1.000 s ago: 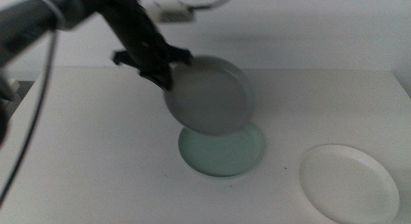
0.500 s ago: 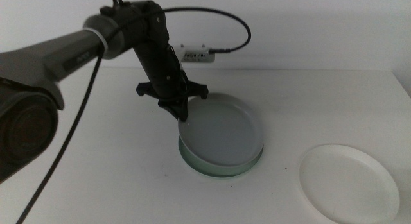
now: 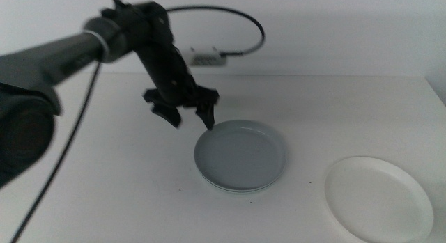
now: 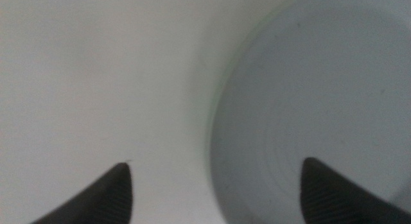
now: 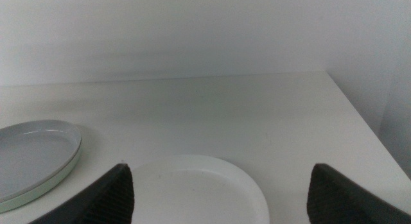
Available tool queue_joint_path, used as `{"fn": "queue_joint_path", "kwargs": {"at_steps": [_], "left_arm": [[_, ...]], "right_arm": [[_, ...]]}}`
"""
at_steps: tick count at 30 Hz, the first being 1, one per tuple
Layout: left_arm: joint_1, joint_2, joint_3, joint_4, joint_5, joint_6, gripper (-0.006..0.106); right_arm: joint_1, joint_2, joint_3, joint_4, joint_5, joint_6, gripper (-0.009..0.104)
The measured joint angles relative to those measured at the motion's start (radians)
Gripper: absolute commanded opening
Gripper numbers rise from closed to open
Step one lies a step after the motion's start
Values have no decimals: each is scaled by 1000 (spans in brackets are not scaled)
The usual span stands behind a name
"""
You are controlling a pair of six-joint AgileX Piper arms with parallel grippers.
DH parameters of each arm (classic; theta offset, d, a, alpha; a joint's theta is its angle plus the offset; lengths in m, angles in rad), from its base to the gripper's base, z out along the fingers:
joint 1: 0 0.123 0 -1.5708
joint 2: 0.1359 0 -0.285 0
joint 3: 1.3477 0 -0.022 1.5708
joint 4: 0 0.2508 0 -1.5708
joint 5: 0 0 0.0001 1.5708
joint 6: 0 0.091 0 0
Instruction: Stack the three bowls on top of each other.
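The pale grey bowl [image 3: 240, 153] lies flat inside the mint green bowl [image 3: 240, 189], whose rim shows only as a thin edge under it, at the table's middle. My left gripper [image 3: 188, 118] is open and empty just above the grey bowl's back left rim. In the left wrist view the grey bowl [image 4: 308, 108] fills one side, with a green sliver of rim [image 4: 221, 76] beside it. The white bowl [image 3: 378, 198] sits alone at the front right, also in the right wrist view [image 5: 199, 189]. My right gripper [image 5: 218, 185] is open and waits out of the middle view.
A small white box [image 3: 208, 60] with a black cable is mounted on my left arm. The table's right edge [image 3: 435, 90] runs close to the white bowl. The stacked bowls show in the right wrist view [image 5: 35, 153].
The left gripper lowered the tilted grey bowl onto the green bowl, let it go, opened, and lifted slightly back to the left. The grey bowl now lies flat.
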Motion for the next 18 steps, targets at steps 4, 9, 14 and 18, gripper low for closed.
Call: {"fn": "queue_joint_path", "kwargs": {"at_steps": [4, 9, 14, 18], "left_arm": [[52, -122, 23, -56, -6, 78, 94], [64, -449, 139, -71, -47, 213, 94], [64, -853, 391, -129, -232, 313, 94], [64, -1105, 578, -188, -256, 388, 94]], "right_arm": [[0, 0, 0, 0, 0, 0, 92], [0, 0, 0, 0, 0, 0, 92], [0, 0, 0, 0, 0, 0, 92], [0, 0, 0, 0, 0, 0, 92]]}}
